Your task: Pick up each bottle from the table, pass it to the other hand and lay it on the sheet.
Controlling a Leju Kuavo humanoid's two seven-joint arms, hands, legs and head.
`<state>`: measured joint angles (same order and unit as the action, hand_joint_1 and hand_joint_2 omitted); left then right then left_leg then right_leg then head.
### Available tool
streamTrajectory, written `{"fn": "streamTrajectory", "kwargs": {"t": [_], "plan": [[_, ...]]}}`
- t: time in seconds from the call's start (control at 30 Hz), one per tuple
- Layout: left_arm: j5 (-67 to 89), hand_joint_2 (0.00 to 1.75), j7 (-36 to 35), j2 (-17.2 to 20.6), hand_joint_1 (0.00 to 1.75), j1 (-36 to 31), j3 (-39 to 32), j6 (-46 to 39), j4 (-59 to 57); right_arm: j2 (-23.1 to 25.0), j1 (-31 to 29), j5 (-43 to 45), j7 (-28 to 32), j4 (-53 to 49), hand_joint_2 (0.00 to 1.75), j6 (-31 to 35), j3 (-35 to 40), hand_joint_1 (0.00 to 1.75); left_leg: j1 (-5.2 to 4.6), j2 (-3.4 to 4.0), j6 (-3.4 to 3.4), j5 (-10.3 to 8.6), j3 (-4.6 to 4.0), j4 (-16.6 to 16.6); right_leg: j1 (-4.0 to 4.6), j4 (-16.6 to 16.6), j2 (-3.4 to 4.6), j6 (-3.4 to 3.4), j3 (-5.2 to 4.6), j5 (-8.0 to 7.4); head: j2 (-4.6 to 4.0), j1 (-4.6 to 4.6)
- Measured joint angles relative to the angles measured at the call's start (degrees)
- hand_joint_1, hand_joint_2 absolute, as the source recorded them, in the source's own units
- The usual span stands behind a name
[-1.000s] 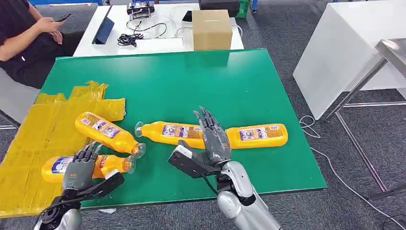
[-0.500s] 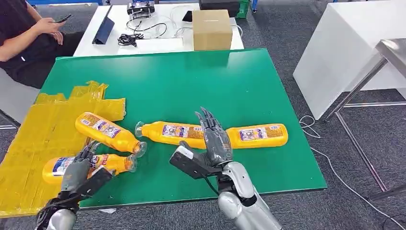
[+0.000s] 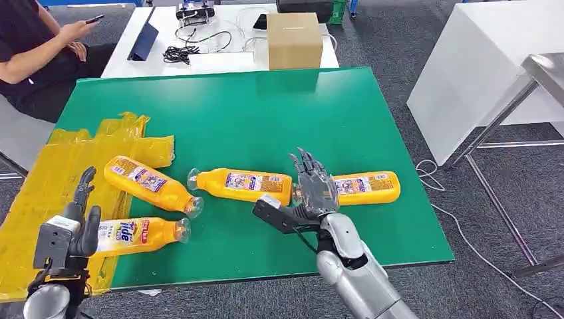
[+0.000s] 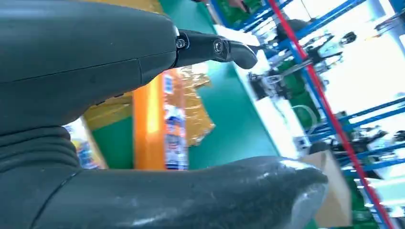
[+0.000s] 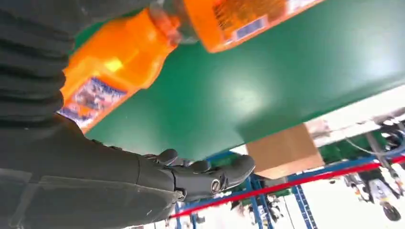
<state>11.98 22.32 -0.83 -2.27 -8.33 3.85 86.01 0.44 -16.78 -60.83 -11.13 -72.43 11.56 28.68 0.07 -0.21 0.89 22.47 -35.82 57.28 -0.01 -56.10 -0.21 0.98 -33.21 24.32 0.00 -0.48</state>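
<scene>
The green table (image 3: pixel 233 106) takes up most of the head view, its far half bare except for the yellow sheet at the left and its near right corner also open. A white table (image 3: pixel 219 40) with a cardboard box (image 3: pixel 294 40) butts against its far edge, and a seated person (image 3: pixel 33 53) is at its far left corner. The crumpled yellow sheet (image 3: pixel 53 173) covers the green table's left end and hangs past its left and near edges.

Four orange bottles lie on their sides near the green table's front. The upper left bottle (image 3: pixel 149 184) rests partly on the sheet, cap toward the table's middle. The lower left bottle (image 3: pixel 136 234) lies just in front of it, base on the sheet. The middle bottle (image 3: pixel 243 184) sits at the table's centre front, and the right bottle (image 3: pixel 369 187) lies in line with it toward the right edge.

Since a second ago the left hand (image 3: pixel 70 229) has lifted off the lower left bottle and pulled back to the table's left front corner, and the right hand (image 3: pixel 312 189) has shifted rightward, toward the right bottle.

The left hand now stands upright with fingers apart, holding nothing, just beside the lower left bottle's base. The right hand is spread wide over the gap between the middle and right bottles, grasping neither; whether it touches them cannot be told.
</scene>
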Motion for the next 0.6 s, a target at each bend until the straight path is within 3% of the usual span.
{"fn": "streamTrajectory", "kwargs": {"t": [0.3,0.6], "plan": [[-0.66,0.0,0.09,-1.2,0.0,-0.58,0.24,0.42,1.18,0.33,-4.5,-1.73,-0.44,7.56,1.75,-1.33,-0.13,0.0,0.0,0.01,0.0,0.01,-0.06,0.01,0.0,-0.01,0.01,0.0,-0.05,0.0,0.0,0.0],[-1.92,0.0,0.35,-2.03,0.0,-1.19,2.3,0.57,1.18,5.66,-11.22,0.59,0.61,18.55,1.75,-1.86,0.83,0.0,0.01,0.03,-0.01,-0.01,-0.05,0.0,0.02,-0.02,0.02,0.0,-0.07,0.0,0.0,0.0]]}}
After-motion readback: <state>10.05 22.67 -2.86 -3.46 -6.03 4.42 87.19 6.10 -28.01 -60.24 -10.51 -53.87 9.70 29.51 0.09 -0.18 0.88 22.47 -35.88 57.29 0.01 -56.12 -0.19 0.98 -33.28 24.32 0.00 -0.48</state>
